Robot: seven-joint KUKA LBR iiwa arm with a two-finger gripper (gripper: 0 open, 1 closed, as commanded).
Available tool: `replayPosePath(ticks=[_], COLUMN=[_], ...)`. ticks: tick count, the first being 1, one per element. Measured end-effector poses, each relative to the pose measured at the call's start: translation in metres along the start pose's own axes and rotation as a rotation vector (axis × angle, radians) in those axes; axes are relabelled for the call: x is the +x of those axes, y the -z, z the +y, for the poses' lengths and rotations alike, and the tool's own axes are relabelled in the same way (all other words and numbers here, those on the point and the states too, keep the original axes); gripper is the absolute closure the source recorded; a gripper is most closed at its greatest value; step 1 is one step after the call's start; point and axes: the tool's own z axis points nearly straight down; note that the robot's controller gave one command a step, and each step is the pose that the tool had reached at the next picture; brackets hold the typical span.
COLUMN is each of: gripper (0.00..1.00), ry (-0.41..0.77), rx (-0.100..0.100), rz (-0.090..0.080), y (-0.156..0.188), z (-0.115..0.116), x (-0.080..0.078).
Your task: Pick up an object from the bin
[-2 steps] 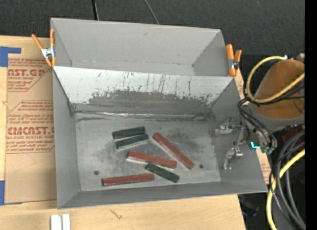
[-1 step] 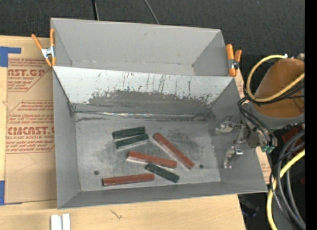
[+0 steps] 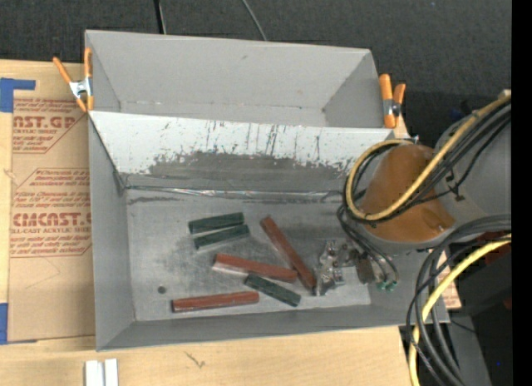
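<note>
Hanging low at the frame's lower right, the gripper [image 3: 329, 269] sits just beside a slanted red-brown rectangular bar [image 3: 287, 251]; its opening cannot be told, and nothing looks lifted yet.

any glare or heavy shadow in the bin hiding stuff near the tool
Camera view: no glare on the bin's floor, light is even; the sticks cast only faint shadows; the tool looks dimmer under the arm, beside the slanted red stick.

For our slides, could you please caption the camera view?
Claw at right in the bin, beside a slanted red bar; other red and green bars to its left.
</note>
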Motion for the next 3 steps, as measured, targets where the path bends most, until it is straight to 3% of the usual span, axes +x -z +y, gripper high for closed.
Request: replayPosePath(ticks=[1,2,3], gripper=[0.00,0.00,1.00], ry=[-0.001,-0.002,-0.029], rx=[0.003,0.003,-0.001], rz=[-0.011,-0.011,-0.004], y=[-0.001,-0.001,0.005], z=[-0.001,-0.001,0.064], x=[-0.002,-0.002,-0.028])
